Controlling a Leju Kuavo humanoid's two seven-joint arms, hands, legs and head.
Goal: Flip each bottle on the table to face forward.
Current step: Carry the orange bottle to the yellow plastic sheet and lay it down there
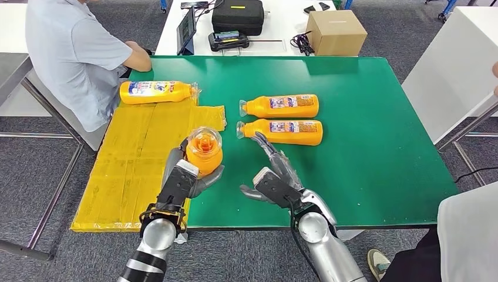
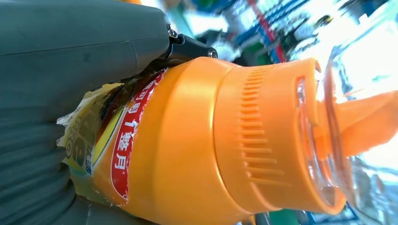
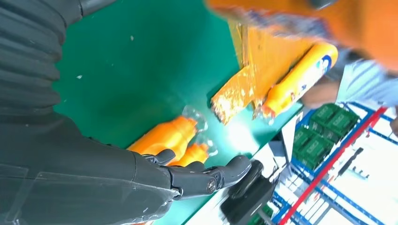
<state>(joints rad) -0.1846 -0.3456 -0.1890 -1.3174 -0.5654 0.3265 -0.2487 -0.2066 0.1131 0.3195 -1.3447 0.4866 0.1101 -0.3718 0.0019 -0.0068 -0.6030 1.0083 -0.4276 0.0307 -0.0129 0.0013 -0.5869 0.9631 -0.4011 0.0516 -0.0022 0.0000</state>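
While lying label-up on the yellow sheet [image 1: 135, 158], one bottle [image 1: 157, 91] looking finished. Gripping a second bottle [image 1: 204, 151] in the left hand [image 1: 187, 176], fingers [image 1: 212, 178] clamped round its body, cap pointing up above the table [image 1: 376, 153] edge. Leaving two bottles [image 1: 281, 106] [image 1: 282, 131] lying mid-table. Hovering just short of them, right hand [image 1: 275, 178], fingers [image 1: 265, 145] spread, holding nothing.

Our arms [image 1: 154, 247] are silver tubes with dark ribbed bands. Each hand, left [image 1: 183, 176] and right [image 1: 276, 176], has a dark grey cover and darker fingers [image 3: 206, 178], small screws [image 2: 212, 54] at the joints and a black cable [image 1: 296, 232] at the right wrist.
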